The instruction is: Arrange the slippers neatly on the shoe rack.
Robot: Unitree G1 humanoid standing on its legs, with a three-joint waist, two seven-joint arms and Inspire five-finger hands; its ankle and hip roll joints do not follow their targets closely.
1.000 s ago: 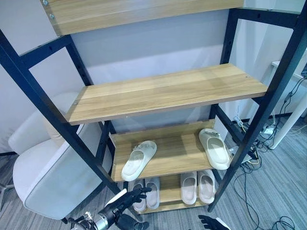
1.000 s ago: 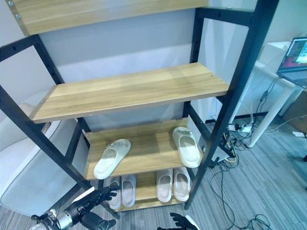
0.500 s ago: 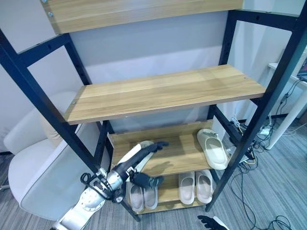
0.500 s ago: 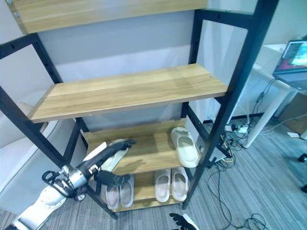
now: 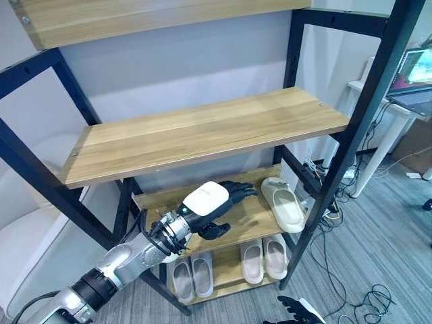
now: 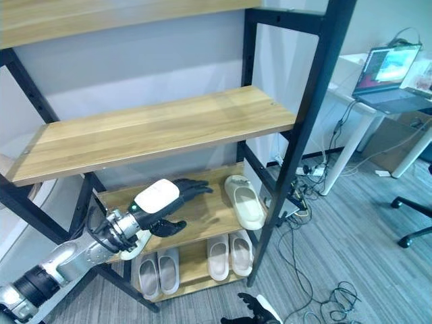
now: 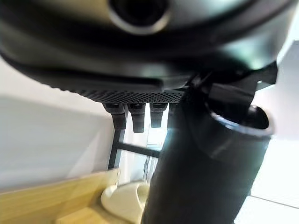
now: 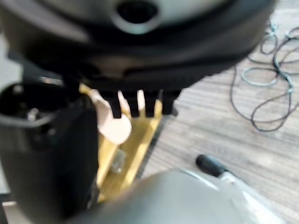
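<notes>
- Right hand (image 5: 295,312) low at the bottom edge, above the floor (image 5: 378,256); cannot tell how its fingers are set.
- 2 pairs of slippers (image 5: 226,266) on the bottom shelf.
- Left hand (image 5: 214,206) over the second shelf (image 5: 253,219), fingers stretched out, thumb below.
- 1 slipper (image 5: 283,204) lies just beside its fingertips, at the shelf's right end.

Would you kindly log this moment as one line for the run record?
left robot hand: open, over third shelf | right slipper: on shelf | right robot hand: low, idle
</notes>
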